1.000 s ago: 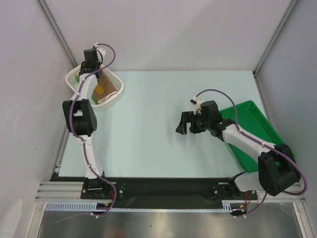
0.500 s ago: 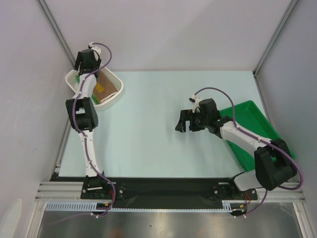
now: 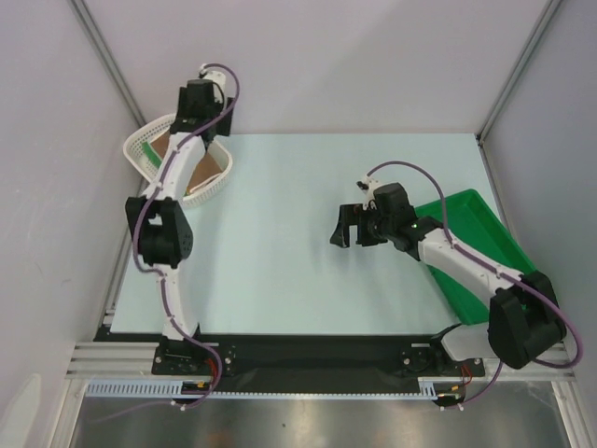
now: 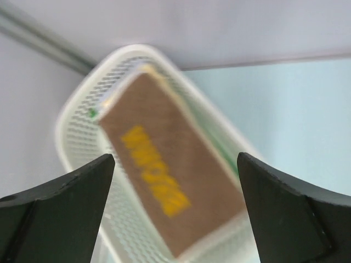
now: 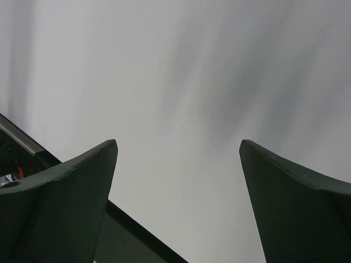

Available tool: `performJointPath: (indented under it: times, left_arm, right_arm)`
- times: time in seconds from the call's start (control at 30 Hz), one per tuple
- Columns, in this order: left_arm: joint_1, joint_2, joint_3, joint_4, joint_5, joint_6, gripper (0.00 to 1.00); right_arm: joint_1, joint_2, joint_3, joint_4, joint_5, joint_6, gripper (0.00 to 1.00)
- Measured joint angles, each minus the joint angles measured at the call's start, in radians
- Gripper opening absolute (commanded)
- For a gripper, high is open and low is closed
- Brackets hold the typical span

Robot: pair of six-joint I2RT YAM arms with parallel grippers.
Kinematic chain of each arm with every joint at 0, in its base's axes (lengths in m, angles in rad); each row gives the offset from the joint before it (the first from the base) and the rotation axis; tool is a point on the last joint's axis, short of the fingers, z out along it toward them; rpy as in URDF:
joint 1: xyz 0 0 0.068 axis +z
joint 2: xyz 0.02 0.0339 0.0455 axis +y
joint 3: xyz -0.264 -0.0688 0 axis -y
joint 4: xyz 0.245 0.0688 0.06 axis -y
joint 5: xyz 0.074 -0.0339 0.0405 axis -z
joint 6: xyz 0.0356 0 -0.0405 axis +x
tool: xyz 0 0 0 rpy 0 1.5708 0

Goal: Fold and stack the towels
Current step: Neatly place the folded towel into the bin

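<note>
Your right end effector faces a plain, pale grey table top. Its two dark fingers rise from the lower corners, spread wide, and mostly the table top shows between them. At lower left you'll see a grey rail slanting down behind one finger, with a dark strut below it.

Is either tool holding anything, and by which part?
Nothing. Left tool hangs open, clear of the tan-brown cloth towel in the white mesh plastic basket; right tool open, empty.
</note>
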Motion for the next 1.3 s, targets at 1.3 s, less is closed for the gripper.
performJointPath:
  times: [1.3]
  left_arm:
    - [-0.359, -1.386, -1.180, 0.128, 0.835, -0.546, 1.00]
  right_arm:
    - [0.006, -0.768, 0.079, -0.396, 0.402, 0.139, 1.00]
